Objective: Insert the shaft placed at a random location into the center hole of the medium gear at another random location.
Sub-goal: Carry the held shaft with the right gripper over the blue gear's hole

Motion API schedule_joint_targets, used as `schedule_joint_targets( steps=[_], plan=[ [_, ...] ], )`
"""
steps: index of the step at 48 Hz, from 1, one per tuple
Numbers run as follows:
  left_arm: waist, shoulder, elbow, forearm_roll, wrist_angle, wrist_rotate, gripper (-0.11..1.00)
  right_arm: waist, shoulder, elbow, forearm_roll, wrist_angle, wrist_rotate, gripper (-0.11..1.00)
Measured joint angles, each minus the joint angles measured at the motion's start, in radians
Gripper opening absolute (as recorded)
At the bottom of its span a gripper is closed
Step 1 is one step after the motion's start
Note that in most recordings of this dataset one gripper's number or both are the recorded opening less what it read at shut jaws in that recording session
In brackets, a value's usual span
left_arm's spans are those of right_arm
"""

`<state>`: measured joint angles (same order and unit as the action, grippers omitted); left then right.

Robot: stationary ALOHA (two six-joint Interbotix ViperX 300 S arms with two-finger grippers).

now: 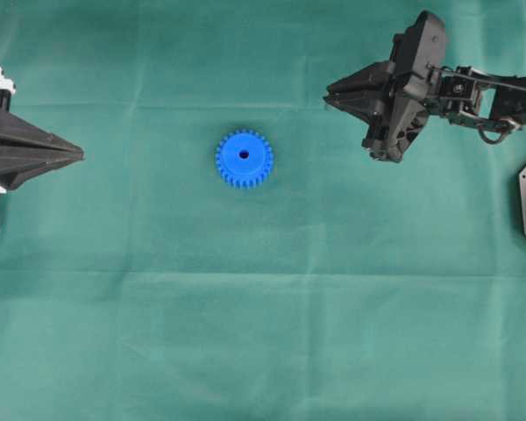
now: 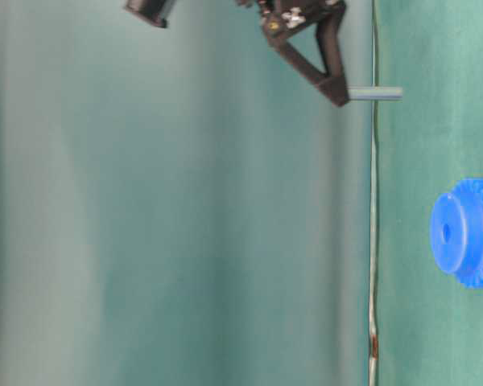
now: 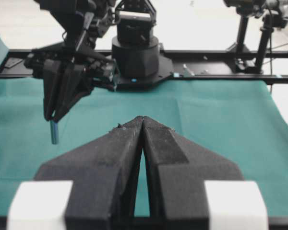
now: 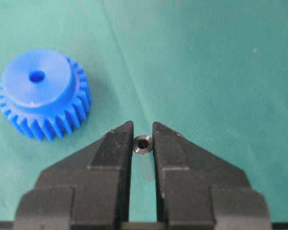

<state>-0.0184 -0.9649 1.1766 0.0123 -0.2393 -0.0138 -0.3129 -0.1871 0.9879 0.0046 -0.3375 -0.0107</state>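
Although the shaft is not made out in the overhead view, the right gripper (image 1: 330, 92) is seen toward the far right part of the green cloth (image 1: 263, 333), well apart from the medium gear (image 1: 244, 159), which lies flat near the middle with its center hole (image 1: 244, 154) empty. The left gripper (image 1: 81, 155) is parked at the left edge, its jaws pressed together.

In the table-level view, the shaft (image 2: 375, 93) is shown clamped at one end in the right gripper, held clear of the cloth and pointing toward it.

From the left wrist view, the pin is seen hanging upright from the right jaws.

In the right wrist view, the shaft is seen end-on between the fingers (image 4: 113, 146), the gear off to the upper left.

Pickup is judged done; carrying over, alignment and insertion are left. Nothing is seen lying between shaft and gear.
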Motion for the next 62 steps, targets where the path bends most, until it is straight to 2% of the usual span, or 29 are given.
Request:
schedule_joint_targets(
  steps=[32,44,62],
  plan=[
    [0.000,0.000,0.000,0.000,0.000,0.000,0.00,0.012,-0.002,-0.018,0.005,0.020,0.000,0.13],
    [0.000,0.000,0.000,0.000,0.000,-0.002,0.00,0.081,0.072,-0.094,0.028,0.021,0.000,0.13],
    [0.000,0.000,0.000,0.000,0.002,-0.002,0.00,0.166,0.199,-0.241,0.031,0.023,0.000,0.13]
  ],
)
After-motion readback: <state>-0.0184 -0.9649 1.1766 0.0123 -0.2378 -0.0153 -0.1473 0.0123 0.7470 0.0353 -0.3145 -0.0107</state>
